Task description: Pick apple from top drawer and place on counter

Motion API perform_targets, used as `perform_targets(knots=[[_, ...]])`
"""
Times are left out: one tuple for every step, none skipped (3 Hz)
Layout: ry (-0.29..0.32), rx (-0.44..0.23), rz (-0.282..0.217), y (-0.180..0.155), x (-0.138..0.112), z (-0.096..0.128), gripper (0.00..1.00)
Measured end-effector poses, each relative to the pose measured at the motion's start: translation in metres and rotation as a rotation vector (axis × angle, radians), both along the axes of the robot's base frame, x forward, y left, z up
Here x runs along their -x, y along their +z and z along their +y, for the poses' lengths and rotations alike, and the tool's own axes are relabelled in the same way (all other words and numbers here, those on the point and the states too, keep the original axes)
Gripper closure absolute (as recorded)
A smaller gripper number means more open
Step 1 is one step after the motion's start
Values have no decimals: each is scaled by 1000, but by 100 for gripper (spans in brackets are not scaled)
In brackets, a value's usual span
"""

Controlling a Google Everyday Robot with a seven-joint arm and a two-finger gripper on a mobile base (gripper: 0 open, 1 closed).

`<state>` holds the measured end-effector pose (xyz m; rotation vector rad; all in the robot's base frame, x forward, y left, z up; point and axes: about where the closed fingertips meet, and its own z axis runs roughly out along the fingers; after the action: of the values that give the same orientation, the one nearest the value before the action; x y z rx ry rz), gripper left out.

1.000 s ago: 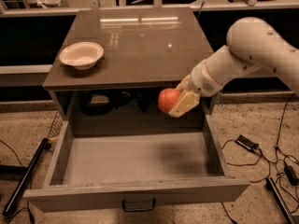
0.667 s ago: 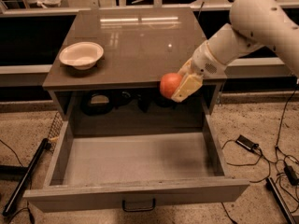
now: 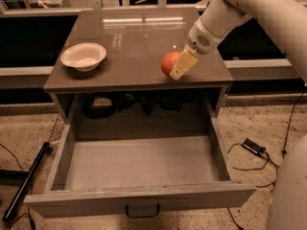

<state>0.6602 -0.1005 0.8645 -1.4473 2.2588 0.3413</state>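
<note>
The red-orange apple (image 3: 169,63) is held in my gripper (image 3: 175,67) just above the front right part of the glossy grey-brown counter (image 3: 129,42). One cream finger (image 3: 183,64) shows in front of the apple; the other is hidden behind it. My white arm comes in from the upper right. The top drawer (image 3: 139,164) is pulled wide open below, its grey floor bare, with the dark handle (image 3: 142,210) on its front panel.
A white shallow bowl (image 3: 83,56) sits on the counter's left side. Dark objects (image 3: 100,104) lie in the cabinet recess behind the drawer. Cables and a small black box (image 3: 253,146) lie on the floor to the right; a black bar (image 3: 26,183) at left.
My gripper has lifted the apple from the drawer's back right up and over the counter's front edge.
</note>
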Motion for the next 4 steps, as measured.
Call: perform_targets(knots=[[-49, 15, 13, 3, -15, 11, 100], [-50, 36, 28, -4, -24, 26, 82], [-38, 51, 20, -12, -28, 39, 51], [-36, 51, 24, -15, -28, 40, 28]])
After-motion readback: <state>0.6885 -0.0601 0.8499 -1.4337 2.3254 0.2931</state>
